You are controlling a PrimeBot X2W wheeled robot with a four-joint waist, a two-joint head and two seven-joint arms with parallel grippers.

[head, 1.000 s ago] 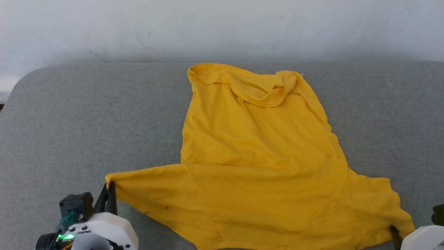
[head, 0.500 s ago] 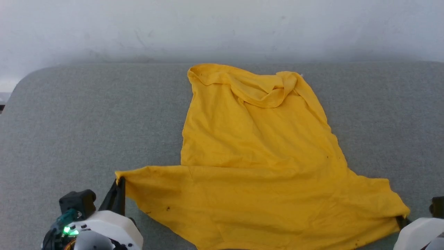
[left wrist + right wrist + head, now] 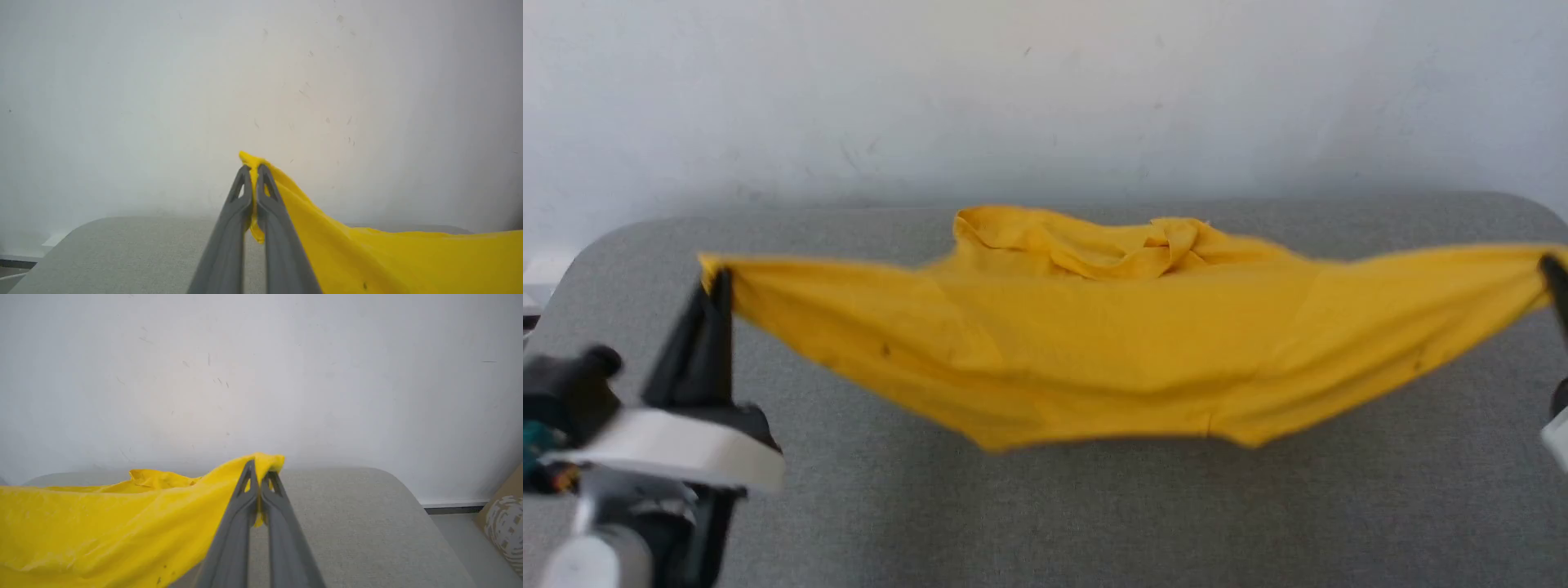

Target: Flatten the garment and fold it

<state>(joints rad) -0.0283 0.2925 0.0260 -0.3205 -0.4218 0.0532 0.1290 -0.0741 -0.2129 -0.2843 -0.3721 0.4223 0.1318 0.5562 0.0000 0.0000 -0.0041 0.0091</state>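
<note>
The mustard-yellow garment (image 3: 1111,343) hangs stretched wide above the grey table (image 3: 1094,523), its plain side toward me, no print showing. Its bottom hem (image 3: 1094,241) still bunches on the table at the back. My left gripper (image 3: 719,282) is shut on the garment's left corner (image 3: 250,160), raised at the left. My right gripper (image 3: 1553,273) is shut on the right corner (image 3: 269,460) at the right edge of the head view. Between them the near edge sags in a shallow curve. The garment (image 3: 388,261) trails right in the left wrist view; in the right wrist view the garment (image 3: 102,522) trails left.
A pale wall (image 3: 1045,98) rises directly behind the table. The table's rounded far corners (image 3: 613,237) lie near each gripper. A brown patterned object (image 3: 504,522) sits on the floor beyond the table's right end.
Both grippers have risen and spread apart, lifting the near edge off the table and pulling it taut. The head camera has tilted up, showing more wall.
</note>
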